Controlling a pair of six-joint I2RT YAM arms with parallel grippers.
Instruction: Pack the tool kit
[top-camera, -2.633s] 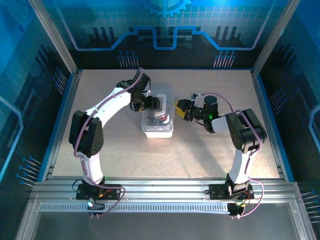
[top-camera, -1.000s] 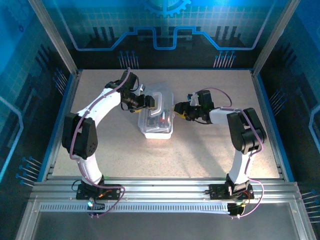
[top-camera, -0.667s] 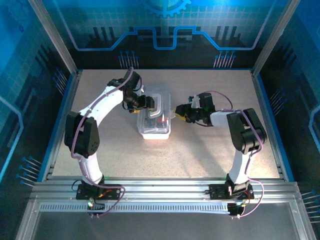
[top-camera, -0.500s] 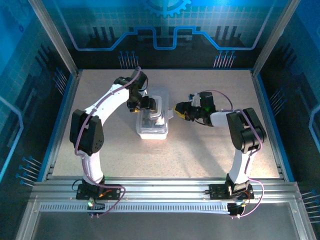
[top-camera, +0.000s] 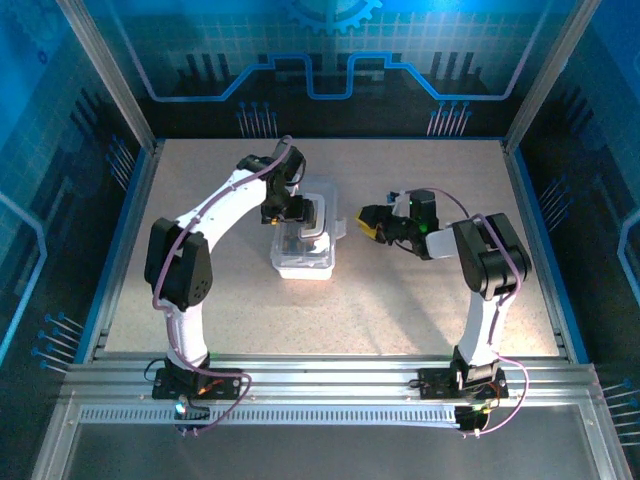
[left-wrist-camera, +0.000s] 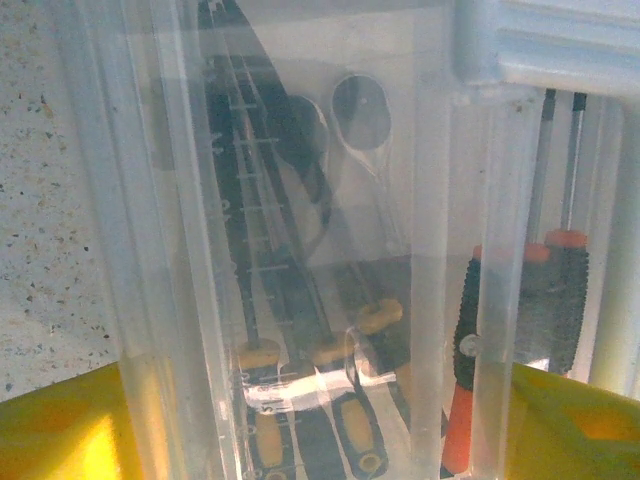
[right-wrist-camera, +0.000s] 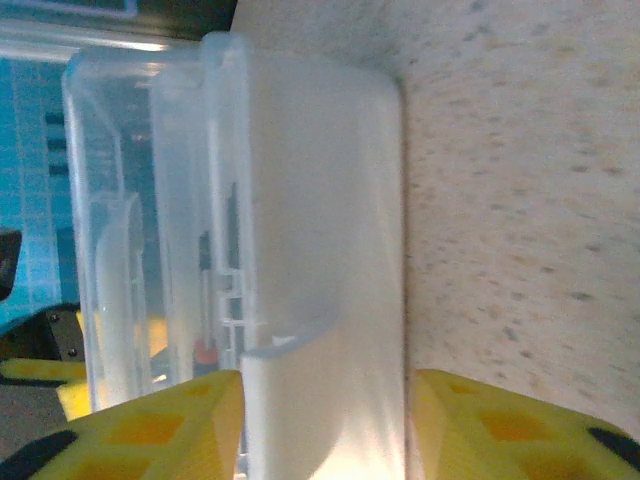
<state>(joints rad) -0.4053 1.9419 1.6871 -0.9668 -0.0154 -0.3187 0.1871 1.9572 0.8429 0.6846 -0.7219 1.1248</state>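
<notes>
- The case (top-camera: 305, 245) sits mid-worktop (top-camera: 400, 300), its long axis running away from the arm bases.
- Your left tool (top-camera: 298, 210) straddles its far end, with pads against both sides, gripping it.
- Your right tool (top-camera: 366, 222) is at the case's right side, with 2 fingers just short of a white edge tab; they do not pinch it.
- The case is clear and whitish; red-handled screwdrivers (left-wrist-camera: 560, 300) show inside.

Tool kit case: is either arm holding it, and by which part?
The left fingers clamp the case near its far end; the right fingers are just short of its side tab, holding nothing.
</notes>
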